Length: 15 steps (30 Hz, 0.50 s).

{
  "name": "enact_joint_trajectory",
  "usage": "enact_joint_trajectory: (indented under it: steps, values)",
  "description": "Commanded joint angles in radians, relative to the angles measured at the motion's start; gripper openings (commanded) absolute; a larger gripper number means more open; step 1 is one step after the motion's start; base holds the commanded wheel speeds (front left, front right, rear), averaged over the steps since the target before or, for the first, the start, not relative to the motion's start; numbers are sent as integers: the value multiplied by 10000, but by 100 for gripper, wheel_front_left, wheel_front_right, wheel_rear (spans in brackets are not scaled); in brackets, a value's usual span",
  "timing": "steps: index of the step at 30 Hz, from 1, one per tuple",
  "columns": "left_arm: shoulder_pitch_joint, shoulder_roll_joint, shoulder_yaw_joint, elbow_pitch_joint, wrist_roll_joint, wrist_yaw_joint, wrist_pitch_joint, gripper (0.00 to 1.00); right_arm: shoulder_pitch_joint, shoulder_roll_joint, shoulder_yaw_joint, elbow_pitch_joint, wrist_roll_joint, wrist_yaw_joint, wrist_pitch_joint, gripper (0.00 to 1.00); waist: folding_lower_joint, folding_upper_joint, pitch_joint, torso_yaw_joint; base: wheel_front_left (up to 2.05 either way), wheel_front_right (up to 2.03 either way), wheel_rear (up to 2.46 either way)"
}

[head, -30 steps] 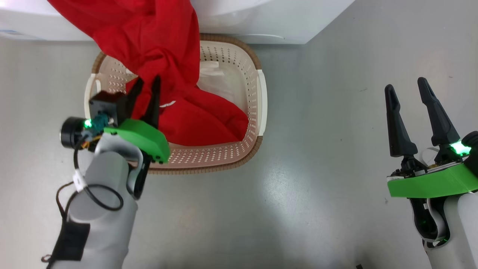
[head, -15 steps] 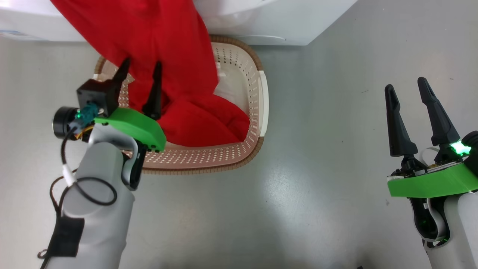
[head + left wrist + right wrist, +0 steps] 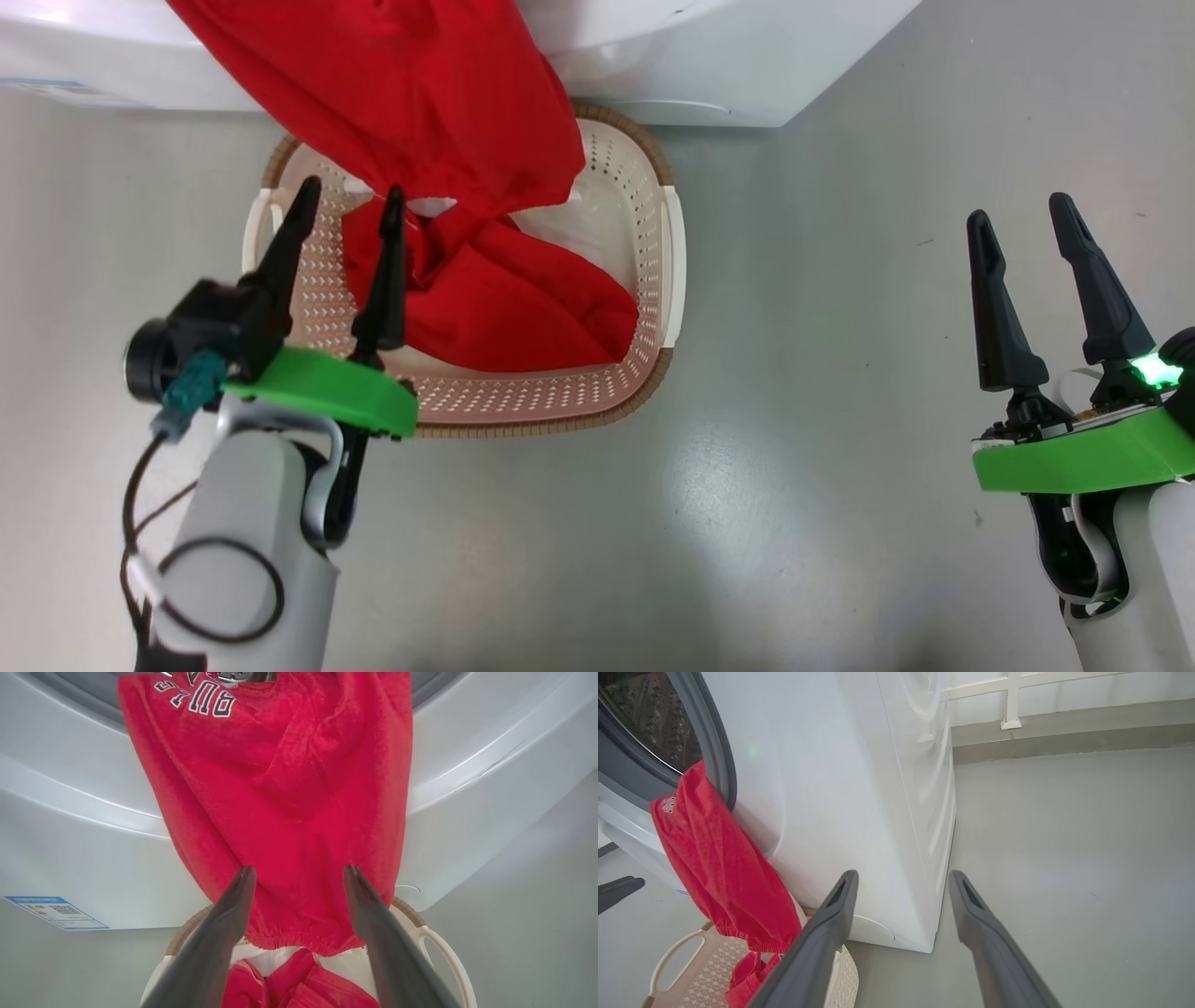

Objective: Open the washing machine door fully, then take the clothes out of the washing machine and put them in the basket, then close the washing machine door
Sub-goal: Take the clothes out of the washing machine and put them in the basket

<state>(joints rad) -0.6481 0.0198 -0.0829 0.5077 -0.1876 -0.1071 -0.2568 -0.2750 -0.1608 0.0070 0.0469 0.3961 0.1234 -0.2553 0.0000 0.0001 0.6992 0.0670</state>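
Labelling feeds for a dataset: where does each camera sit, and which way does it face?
Head view: on the head, looking down at the basket and clothes; the left gripper and right gripper show, open.
Left wrist view: on the left wrist, facing the washing machine front and hanging clothes; the left gripper shows.
Right wrist view: on the right wrist, facing the washing machine's corner and floor; the right gripper shows.
Shared: all three show clothes draping into the basket.

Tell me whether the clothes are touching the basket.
Touching. The head view shows the clothes heaped inside the basket against its right wall.
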Motion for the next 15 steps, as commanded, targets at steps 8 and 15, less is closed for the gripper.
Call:
enact_joint_trajectory:
  steps: [8, 15]
  values:
    - [1656, 304, 550, -1834, -85, 117, -49, 100, 292, -44, 117, -237, -117, 73, -65, 100, 0, -1, -130, -6, 0, 0, 0]
    - [2172, 304, 677, -2534, -134, 194, -49, 100, 320, -42, 113, -232, -107, 73, -65, 100, 0, -1, -197, -36, 0, 0, 0]
